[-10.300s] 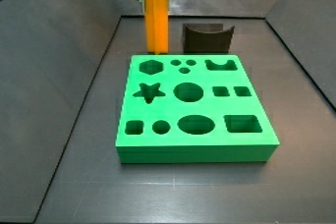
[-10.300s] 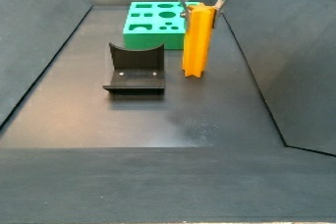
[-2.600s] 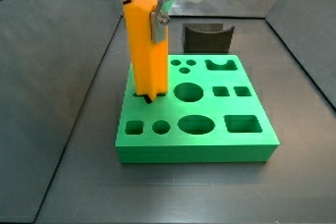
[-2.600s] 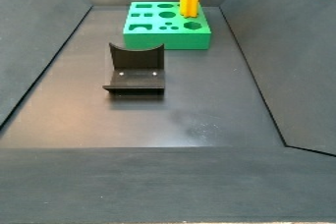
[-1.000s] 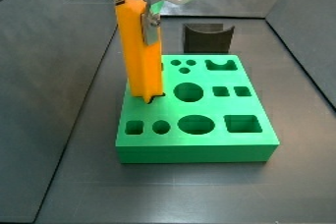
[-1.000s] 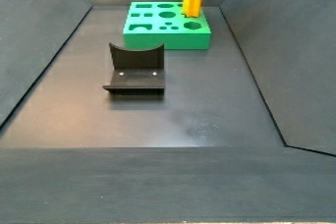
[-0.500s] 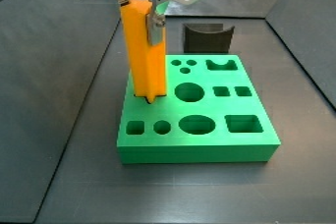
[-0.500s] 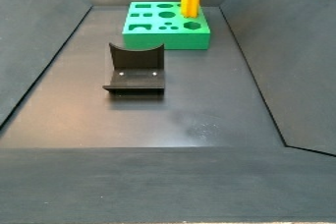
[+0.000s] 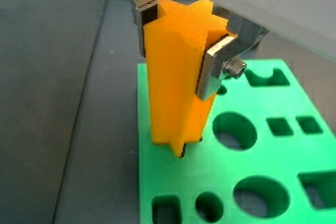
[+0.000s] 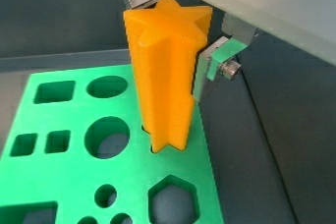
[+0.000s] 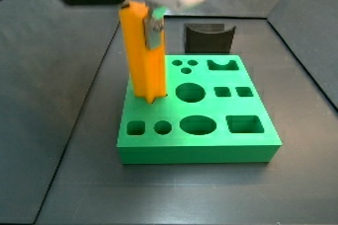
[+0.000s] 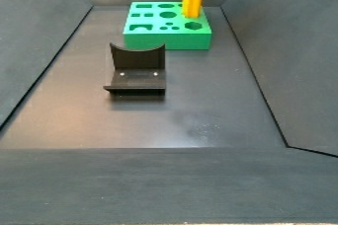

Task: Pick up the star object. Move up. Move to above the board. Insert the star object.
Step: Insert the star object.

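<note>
Gripper (image 9: pixel 180 33): my plates are clamped on the star object (image 9: pixel 178 81), near its top.
Handling: likely rigid, light, smooth; tall, may tilt.
Position: tip over the board (image 11: pixel 211 130).

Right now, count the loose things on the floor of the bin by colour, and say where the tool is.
Orange: 1, tall orange star-section prism, clamped in the tool above the board.
Green: 1, thick green board with shaped holes.
Dark: 1, L-shaped fixture.
Total: 3.

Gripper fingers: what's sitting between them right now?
The star object, upright, its lower tip at the board. Both wrist views show the gripper clamped on its upper part, one finger flat against its side.
</note>
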